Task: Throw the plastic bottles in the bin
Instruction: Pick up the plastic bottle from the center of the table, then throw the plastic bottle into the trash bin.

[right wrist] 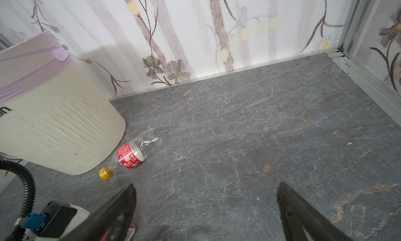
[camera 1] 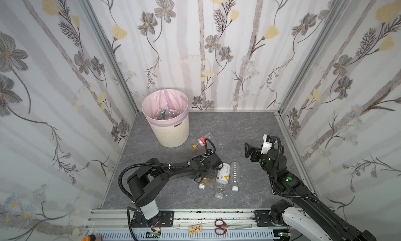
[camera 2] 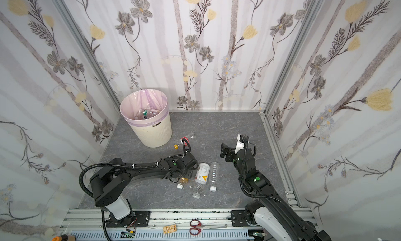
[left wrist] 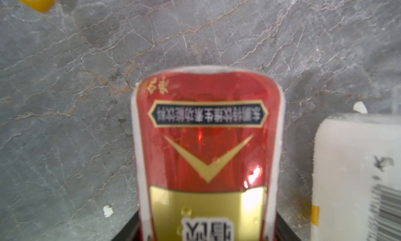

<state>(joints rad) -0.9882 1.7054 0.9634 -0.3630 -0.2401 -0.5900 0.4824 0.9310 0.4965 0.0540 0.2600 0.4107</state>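
Grasp stage: red-and-gold-labelled bottle (left wrist: 206, 142) lying on tabletop (left wrist: 65, 99) between left gripper (left wrist: 208, 225) jaws, clamping not discernible; right gripper (right wrist: 206, 185) spread, empty; next calls for firm pinch, lift, carry over bin (camera 1: 171, 135).

The bin (camera 1: 171, 135), left of centre in both top views, bears one small dark word, "clean" (camera 1: 178, 124), on its wall just under the liner's edge; in the right wrist view only the end of that print (right wrist: 4, 112) shows, readable as "an". In the left wrist view the red-and-gold bottle (left wrist: 206, 142) carries a dark, gold-edged banner (left wrist: 207, 114) with a row of pale Chinese characters, upside down and too soft to read surely; a gold chevron (left wrist: 208, 161) adjoins it; larger dark characters (left wrist: 208, 231) are cut off by the frame. The white-labelled bottle (left wrist: 355, 174) beside it shows a barcode (left wrist: 386, 209), digits illegible; the red-labelled bottle (right wrist: 130, 156) has white print, too small to read.
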